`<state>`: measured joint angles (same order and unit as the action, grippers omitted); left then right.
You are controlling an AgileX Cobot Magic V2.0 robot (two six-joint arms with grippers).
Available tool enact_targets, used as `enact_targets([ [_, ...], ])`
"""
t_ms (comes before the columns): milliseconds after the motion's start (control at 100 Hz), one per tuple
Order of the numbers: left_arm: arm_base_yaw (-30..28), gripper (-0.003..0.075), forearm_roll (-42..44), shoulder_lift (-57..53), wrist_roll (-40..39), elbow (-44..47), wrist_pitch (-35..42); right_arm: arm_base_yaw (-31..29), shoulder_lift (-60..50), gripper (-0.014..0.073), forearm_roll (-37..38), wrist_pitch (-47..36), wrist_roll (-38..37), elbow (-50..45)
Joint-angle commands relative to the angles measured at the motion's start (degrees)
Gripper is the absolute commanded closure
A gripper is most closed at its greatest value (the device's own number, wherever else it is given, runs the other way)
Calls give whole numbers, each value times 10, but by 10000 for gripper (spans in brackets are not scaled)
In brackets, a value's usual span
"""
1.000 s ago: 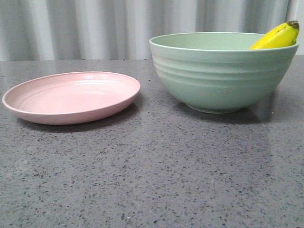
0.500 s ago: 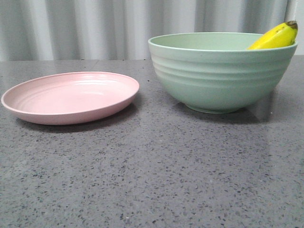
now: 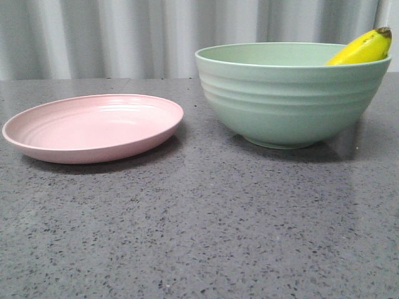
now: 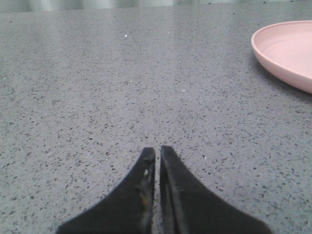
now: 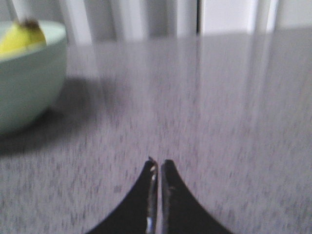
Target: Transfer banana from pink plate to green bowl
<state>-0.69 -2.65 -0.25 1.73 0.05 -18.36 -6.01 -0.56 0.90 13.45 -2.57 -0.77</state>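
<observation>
The banana (image 3: 363, 48) lies in the green bowl (image 3: 290, 99), with its dark tip sticking up over the bowl's right rim. The pink plate (image 3: 93, 126) sits empty to the left of the bowl. In the right wrist view the bowl (image 5: 27, 78) and the banana tip (image 5: 19, 36) show off to one side, well away from my right gripper (image 5: 158, 163), which is shut and empty over the table. In the left wrist view my left gripper (image 4: 157, 150) is shut and empty, with the plate's edge (image 4: 285, 51) far off. Neither gripper shows in the front view.
The plate and bowl stand on a grey speckled table (image 3: 199, 230). A pale pleated curtain (image 3: 124, 37) hangs behind it.
The front view shifts very slightly sideways between frames; the banana, bowl and plate keep their places relative to each other.
</observation>
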Motion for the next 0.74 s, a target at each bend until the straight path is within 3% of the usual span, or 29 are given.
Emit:
enact_targets([
  [0,2,739,-2,-18,-7,15,22,-4,-12,673,-33,10,51,-15],
  [730,2,739,-2,-18,-7,15,22,-4,-12,673,-27,32,51,-15],
])
